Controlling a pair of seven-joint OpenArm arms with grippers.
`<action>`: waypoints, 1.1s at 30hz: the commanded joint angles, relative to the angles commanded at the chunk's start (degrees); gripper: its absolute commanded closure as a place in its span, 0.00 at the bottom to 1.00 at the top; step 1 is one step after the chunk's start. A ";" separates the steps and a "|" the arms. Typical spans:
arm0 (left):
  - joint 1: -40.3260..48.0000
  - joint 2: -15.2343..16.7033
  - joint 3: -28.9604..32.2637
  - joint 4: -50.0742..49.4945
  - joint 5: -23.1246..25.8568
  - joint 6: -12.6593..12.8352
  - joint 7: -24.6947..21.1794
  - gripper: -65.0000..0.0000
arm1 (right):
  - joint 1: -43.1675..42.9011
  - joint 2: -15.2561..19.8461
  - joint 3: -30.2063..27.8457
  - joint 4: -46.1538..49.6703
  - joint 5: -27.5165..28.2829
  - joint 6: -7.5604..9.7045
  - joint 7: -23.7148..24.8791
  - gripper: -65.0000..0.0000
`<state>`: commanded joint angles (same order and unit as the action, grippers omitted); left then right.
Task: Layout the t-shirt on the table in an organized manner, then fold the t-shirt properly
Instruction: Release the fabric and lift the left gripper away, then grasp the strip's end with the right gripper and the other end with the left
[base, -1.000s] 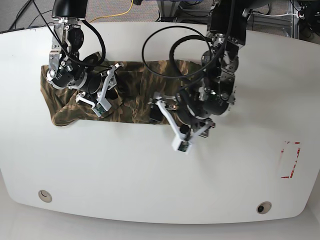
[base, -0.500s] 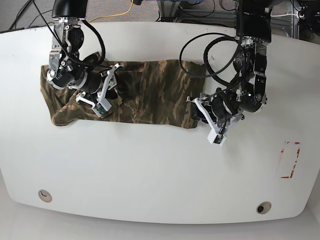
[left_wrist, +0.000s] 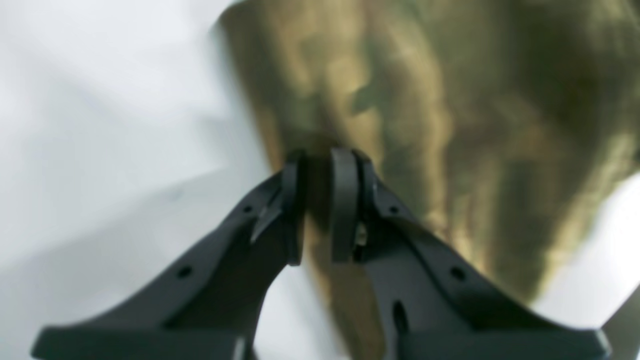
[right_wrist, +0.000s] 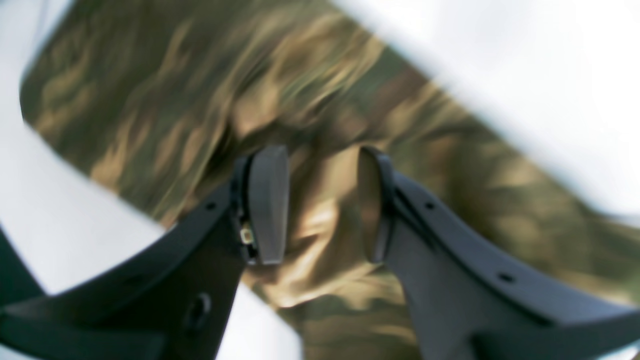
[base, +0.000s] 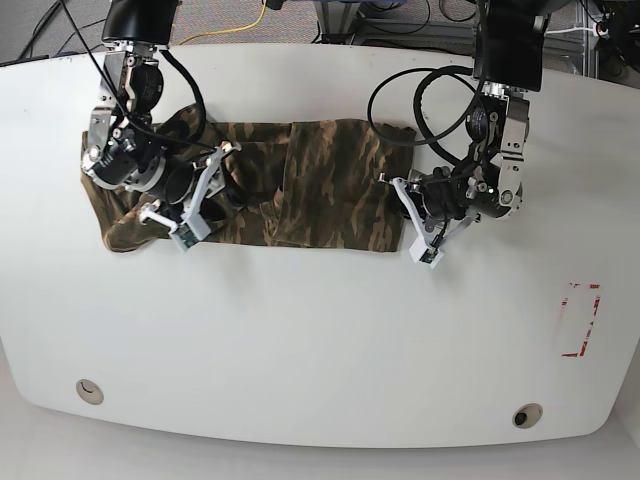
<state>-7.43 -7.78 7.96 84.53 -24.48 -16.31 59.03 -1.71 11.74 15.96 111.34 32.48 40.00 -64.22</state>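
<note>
Your left claw (left_wrist: 316, 200) seemingly pinches the shirt (base: 300, 180) edge at frame right to stretch it, while the right claw (right_wrist: 320, 205) hovers parted.

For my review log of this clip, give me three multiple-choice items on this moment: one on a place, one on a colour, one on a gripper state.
1. Where does the t-shirt lie on the table?
A. Spread along the far part, between the two arms
B. Beside the red-marked rectangle
C. Over a grommet hole at the near edge

2. What is the cloth's print?
A. Plain navy
B. Red and white stripes
C. Camouflage in olive, brown and tan

3. How is the left gripper set?
A. Wide open, above bare table
B. Pads nearly together at the shirt's edge
C. Out of view

Answers: 1 A, the base view shows the shirt stretched sideways between the arms, far from the red-marked rectangle. 2 C, all three views show the camouflage patches. 3 B, the left wrist view shows only a thin gap between the pads, with cloth at it; the right gripper stands wider.
</note>
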 joint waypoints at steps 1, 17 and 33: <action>0.09 -0.09 0.00 -0.53 0.00 0.00 -0.79 0.90 | 0.88 -0.62 1.32 1.41 0.00 0.00 -0.62 0.50; 0.18 -3.60 2.46 -0.88 -0.44 0.00 -1.85 0.90 | 12.40 2.64 28.13 -9.23 -0.44 0.00 -12.92 0.00; -1.05 -3.25 6.15 -1.32 0.00 0.00 -2.02 0.90 | 16.26 20.31 33.14 -53.45 0.00 0.00 -3.34 0.00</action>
<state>-8.48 -11.03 14.11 83.21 -24.48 -16.31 57.01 14.55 32.04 49.10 57.89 32.48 40.00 -67.56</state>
